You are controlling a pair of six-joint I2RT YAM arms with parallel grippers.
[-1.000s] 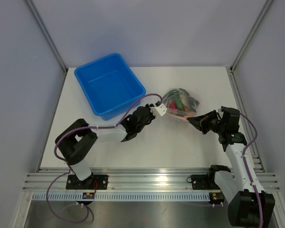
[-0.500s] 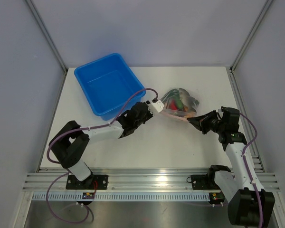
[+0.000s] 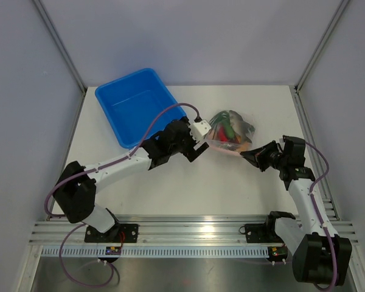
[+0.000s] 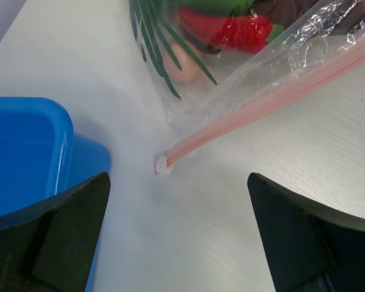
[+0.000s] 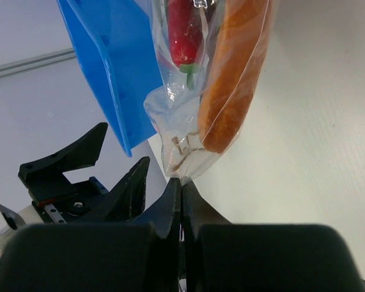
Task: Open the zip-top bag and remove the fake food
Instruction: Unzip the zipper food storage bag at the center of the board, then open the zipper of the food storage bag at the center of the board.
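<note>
On a white table [image 3: 231, 188] between pale grey walls [image 3: 201, 36], the right gripper [image 5: 181, 188] pinches a corner of the bag [image 5: 185, 137], closed tight on it. The food [image 5: 231, 79] sits inside. The left gripper [image 4: 177, 201], spread wide and empty, frames the end of the pink zip strip [image 4: 261, 103] beside a blue tub [image 3: 140, 115].

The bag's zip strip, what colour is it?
The zip strip is pinkish-red, clearest in the left wrist view.

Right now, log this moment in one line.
left gripper: open, facing zip strip end | right gripper: shut on zip-top bag | fake food: inside bag
</note>
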